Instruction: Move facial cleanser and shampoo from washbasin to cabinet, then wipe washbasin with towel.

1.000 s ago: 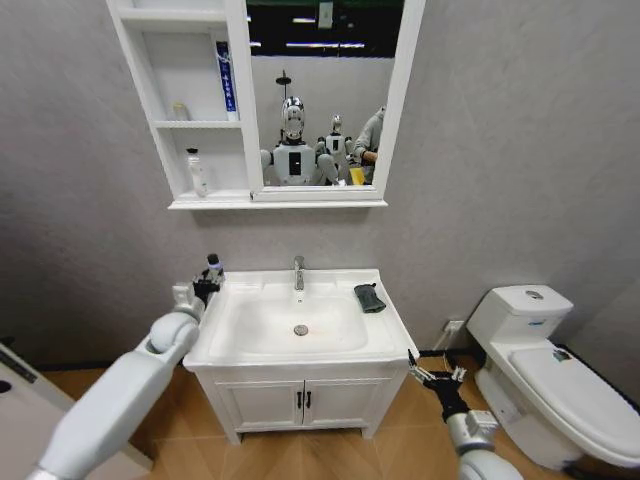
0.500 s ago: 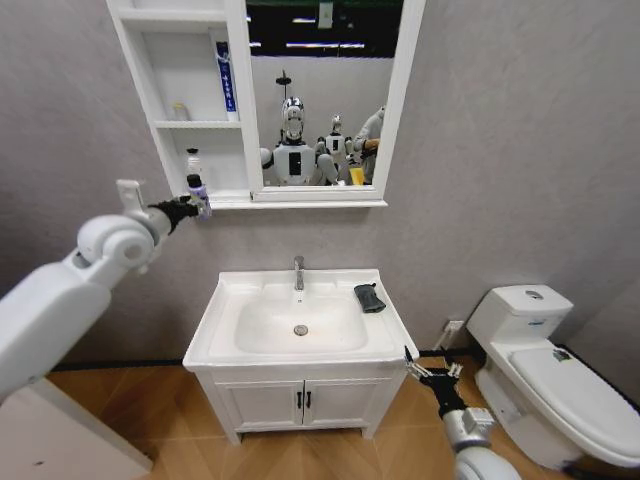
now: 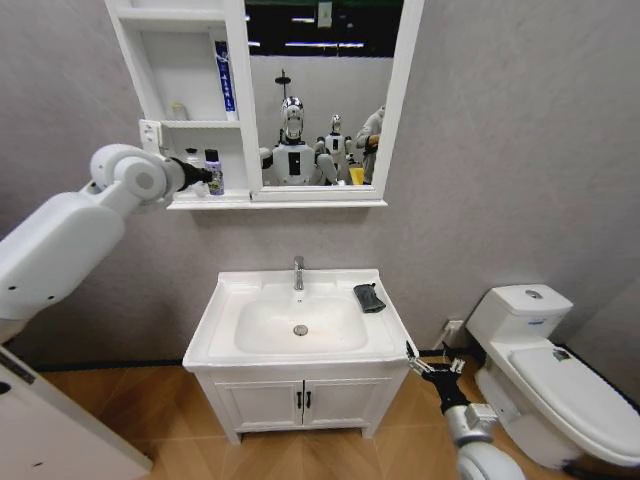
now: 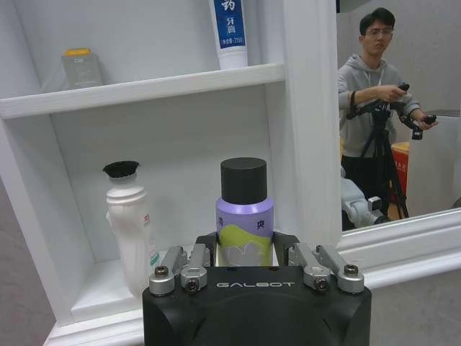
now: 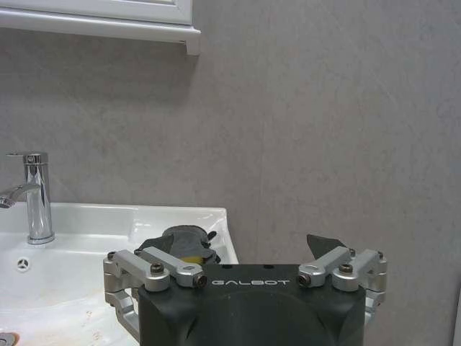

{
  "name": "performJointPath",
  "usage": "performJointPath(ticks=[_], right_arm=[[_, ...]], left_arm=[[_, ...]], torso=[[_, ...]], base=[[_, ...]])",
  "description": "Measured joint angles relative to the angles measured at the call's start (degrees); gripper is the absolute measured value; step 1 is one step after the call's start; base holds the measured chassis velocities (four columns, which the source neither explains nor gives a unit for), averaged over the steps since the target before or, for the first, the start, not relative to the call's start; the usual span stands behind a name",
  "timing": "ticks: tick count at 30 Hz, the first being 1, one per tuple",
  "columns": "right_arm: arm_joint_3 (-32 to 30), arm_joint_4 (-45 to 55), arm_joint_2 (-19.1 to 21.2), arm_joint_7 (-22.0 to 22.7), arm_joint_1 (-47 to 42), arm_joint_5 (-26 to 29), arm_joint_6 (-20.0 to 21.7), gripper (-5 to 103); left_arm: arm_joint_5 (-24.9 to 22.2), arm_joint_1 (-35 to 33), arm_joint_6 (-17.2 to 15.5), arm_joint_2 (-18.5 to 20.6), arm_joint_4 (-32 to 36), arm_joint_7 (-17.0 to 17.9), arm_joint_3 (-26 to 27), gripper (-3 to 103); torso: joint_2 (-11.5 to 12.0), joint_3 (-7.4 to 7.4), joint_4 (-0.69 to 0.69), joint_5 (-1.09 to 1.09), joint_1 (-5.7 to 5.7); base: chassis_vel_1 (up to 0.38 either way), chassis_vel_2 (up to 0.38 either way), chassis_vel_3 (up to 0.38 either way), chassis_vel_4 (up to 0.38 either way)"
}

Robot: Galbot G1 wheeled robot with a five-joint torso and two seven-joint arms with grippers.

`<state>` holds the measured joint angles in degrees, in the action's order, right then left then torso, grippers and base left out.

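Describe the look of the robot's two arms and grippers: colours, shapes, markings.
The left arm has smooth white rounded shells with a grey disc at the joint. The left gripper has a black body marked GALBOT in pale letters, silver bolted linkages and dark fingers. The right gripper is built the same, on a grey-white wrist.
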<state>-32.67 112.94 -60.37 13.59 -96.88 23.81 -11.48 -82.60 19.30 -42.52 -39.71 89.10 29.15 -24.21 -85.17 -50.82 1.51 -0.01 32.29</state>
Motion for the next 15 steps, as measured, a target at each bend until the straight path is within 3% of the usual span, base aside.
performJointPath(ticks=[11,15], right_arm=[[-0.03,-0.83,-0.02,-0.50,0.09,0.20,-0.52,100],[-0.30,-1.02,0.19,-0.55,0.05,0.48,-0.73,100]], left_arm=[[4.08,4.61,0.94,-11.53,-15.29,-0.02,-2.63,41],[5.34,4.26,1.33,-13.99,-18.28,0.65,-2.39,41]], torso=[[0.00,0.00,0.01,0.02,0.00],[0.00,0.00,0.02,0.01,0.00]], base=[[0.000,0.000,0.000,0.000],[0.000,0.000,0.000,0.000]])
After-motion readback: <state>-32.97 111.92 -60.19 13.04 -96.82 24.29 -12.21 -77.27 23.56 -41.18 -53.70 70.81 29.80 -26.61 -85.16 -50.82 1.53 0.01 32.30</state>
